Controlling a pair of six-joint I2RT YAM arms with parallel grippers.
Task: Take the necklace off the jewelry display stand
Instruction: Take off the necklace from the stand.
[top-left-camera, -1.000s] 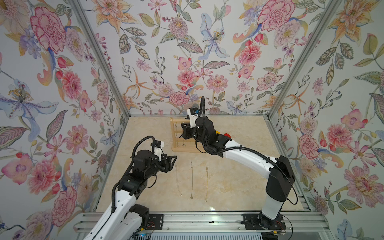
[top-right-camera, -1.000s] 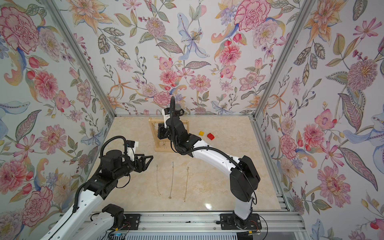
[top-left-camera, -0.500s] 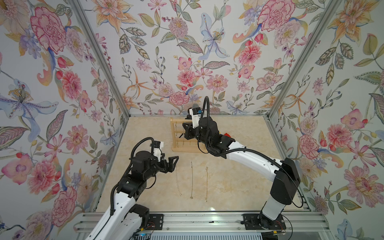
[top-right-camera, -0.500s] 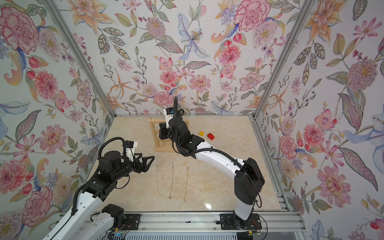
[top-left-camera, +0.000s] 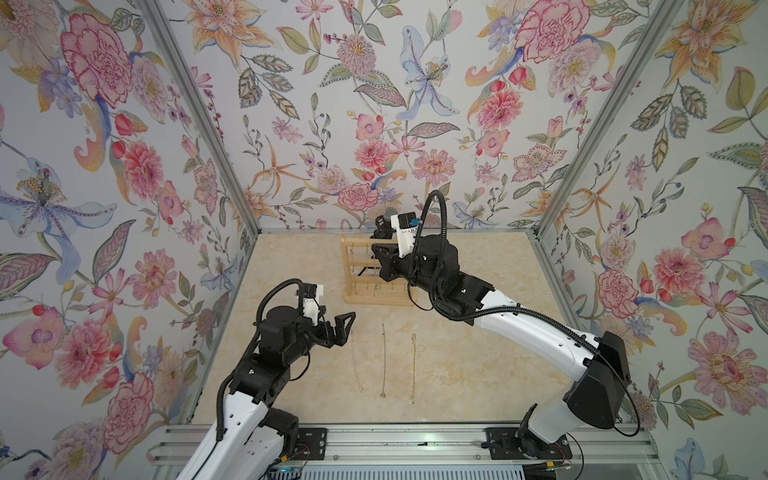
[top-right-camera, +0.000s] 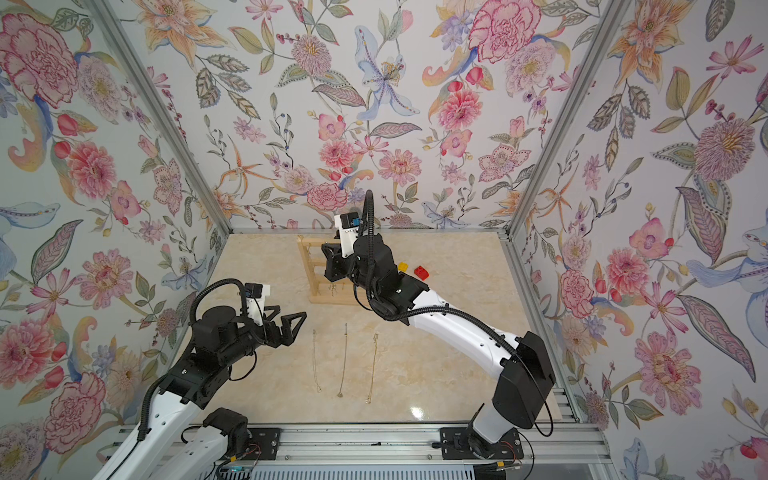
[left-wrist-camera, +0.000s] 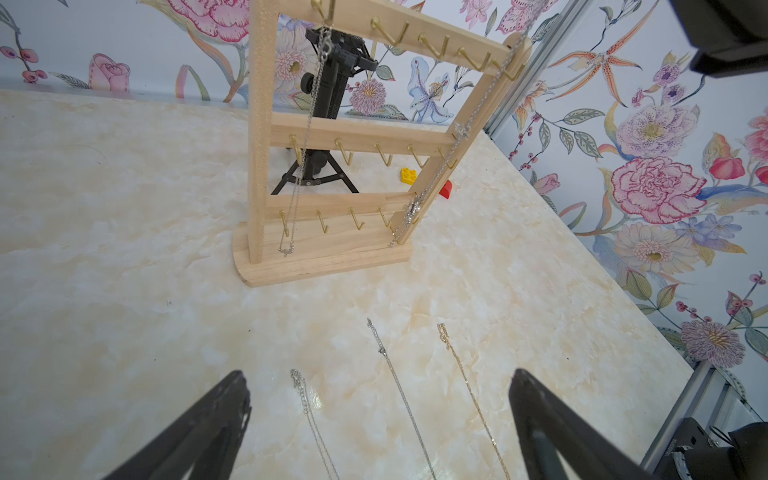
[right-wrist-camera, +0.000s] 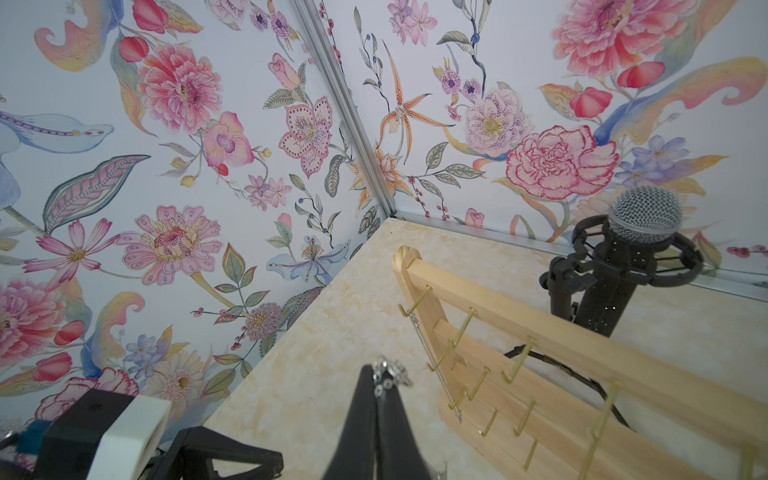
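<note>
The jewelry display stand (left-wrist-camera: 259, 124) was pale bare wood, smooth and matt, its hooks (left-wrist-camera: 390, 30) thin brass-coloured metal. The necklace (right-wrist-camera: 392, 372) was fine silvery metal chain, glinting against the matt black plastic of my right gripper (right-wrist-camera: 377, 384). The table (left-wrist-camera: 104, 208) looked like polished cream marble, glossy enough to throw back glare, the walls (left-wrist-camera: 665, 187) looked like flat printed paper, and the microphone (right-wrist-camera: 646, 214) wore a dull woven metal mesh.

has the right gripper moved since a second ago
Yes. In both top views the right gripper, shut on the necklace, has slid sideways away from the left post of the jewelry display stand, toward the robot's right.
</note>
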